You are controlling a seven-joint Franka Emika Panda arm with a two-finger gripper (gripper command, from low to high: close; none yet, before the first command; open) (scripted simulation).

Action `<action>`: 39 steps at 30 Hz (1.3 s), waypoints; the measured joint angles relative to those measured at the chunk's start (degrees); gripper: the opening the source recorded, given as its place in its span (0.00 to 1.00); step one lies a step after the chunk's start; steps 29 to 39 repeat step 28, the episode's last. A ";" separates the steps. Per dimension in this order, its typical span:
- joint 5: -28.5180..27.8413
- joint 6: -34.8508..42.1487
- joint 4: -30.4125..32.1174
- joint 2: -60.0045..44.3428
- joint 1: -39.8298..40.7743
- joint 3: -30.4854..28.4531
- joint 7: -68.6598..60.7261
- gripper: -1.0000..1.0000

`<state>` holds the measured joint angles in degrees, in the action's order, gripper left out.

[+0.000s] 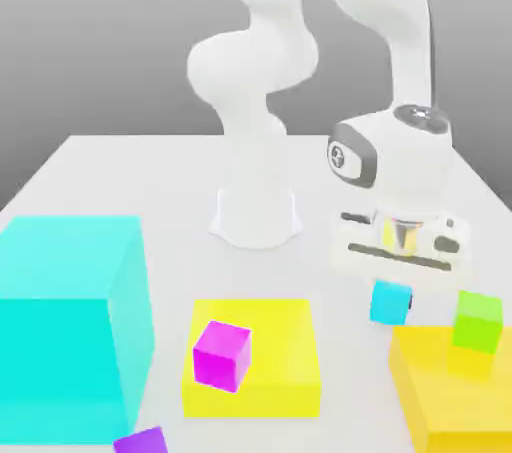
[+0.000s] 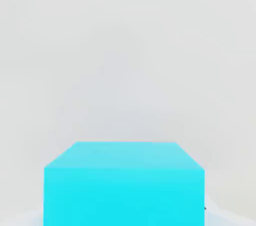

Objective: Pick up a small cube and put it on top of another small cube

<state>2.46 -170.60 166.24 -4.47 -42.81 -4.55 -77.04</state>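
The gripper (image 1: 391,305) is closed down on the small plain cyan cube (image 2: 124,197), its grip apparently meant to steady the block for lifting and stacking. The cube sits between the fingertips, directly below the hand, on or just above the pale grey desk (image 1: 300,276); a small glossy magenta cube (image 1: 222,356) on a flat yellow block (image 1: 285,341) and a small lime-green cube (image 1: 478,322) on a flat orange block (image 1: 450,391) are possible stacking targets.

Open lane on the surface (image 1: 345,381) between yellow slab (image 1: 252,356) and orange block (image 1: 450,381). Far middle clear too. Big cyan block (image 1: 70,331) walls off near left, tallest obstacle there.
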 joint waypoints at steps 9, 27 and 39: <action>0.19 13.72 -6.24 6.74 3.59 -2.25 7.35 0.00; -1.77 23.25 -22.99 0.23 1.22 -0.03 21.03 1.00; -1.77 23.25 -22.99 0.23 1.22 -0.03 21.03 1.00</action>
